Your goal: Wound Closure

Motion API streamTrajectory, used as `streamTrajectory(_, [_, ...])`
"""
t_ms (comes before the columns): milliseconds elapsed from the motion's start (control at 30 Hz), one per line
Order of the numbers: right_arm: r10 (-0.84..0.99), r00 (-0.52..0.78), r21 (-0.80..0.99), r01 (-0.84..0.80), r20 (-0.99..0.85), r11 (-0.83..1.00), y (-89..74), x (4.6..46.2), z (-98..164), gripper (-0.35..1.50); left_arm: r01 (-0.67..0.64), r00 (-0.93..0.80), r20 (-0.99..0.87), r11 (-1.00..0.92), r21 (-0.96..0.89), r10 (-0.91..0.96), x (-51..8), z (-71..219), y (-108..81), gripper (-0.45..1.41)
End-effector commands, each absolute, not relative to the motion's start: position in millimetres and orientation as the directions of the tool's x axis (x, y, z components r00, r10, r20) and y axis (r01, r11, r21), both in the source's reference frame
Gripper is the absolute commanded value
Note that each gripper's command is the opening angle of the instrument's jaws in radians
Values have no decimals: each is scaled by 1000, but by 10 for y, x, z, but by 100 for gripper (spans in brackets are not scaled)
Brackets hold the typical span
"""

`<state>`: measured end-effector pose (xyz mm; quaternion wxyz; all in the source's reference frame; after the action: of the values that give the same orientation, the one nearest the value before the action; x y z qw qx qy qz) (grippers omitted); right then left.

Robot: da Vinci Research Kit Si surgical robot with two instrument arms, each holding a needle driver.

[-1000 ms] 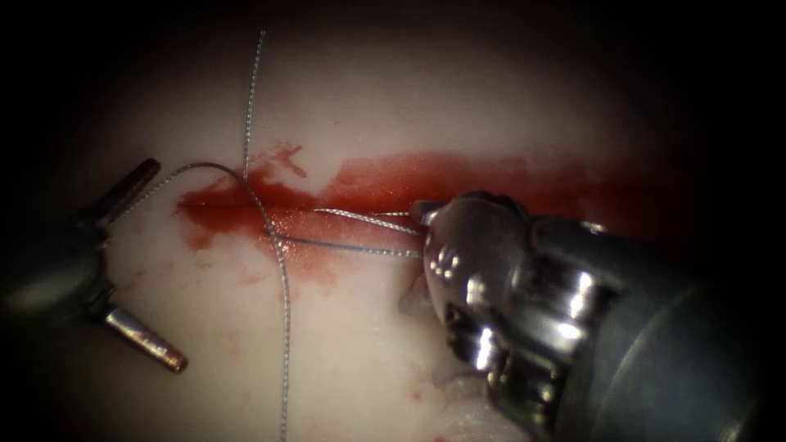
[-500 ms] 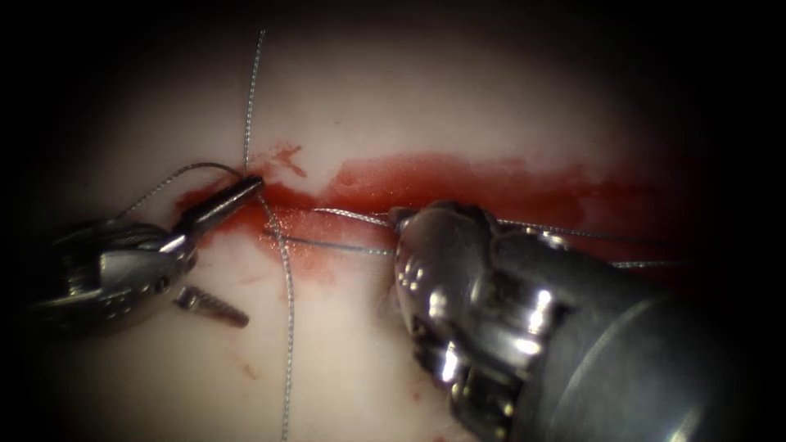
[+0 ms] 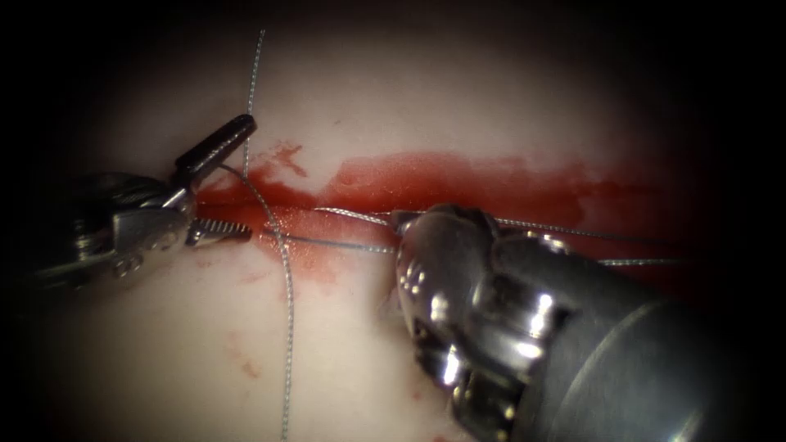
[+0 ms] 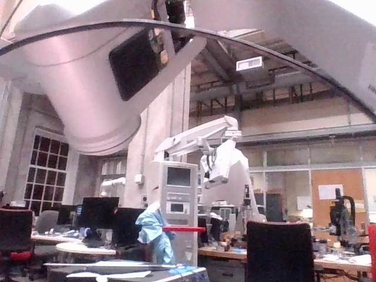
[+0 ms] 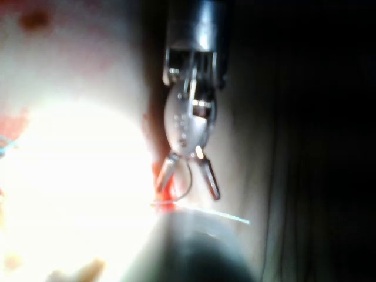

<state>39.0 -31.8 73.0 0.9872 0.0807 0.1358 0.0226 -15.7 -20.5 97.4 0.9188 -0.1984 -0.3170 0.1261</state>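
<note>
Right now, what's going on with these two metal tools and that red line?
Two robot tools are stitching a cut in a piece of pork tissue, smeared with red fluid. The left tool has its jaws open at the cut's left end, straddling a loop of thread without holding it. Over the last second it has moved in from the left edge. The right tool sits over the middle of the cut, where two thread strands meet its tip. I can't make out the needle.
</note>
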Motion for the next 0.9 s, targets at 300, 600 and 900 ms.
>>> streamTrajectory(300, [67,961,161,-24,-268,987,-310,400,728,91,-38,814,537,942,-333,222,-148,971,-187,-45])
streamTrajectory(600, [65,961,162,-21,-270,987,-311,397,727,91,-51,921,381,995,-84,79,-100,951,-209,-45])
streamTrajectory(900, [66,961,163,-22,-270,986,-310,395,727,91,125,992,-14,972,199,-124,46,923,-237,-45])
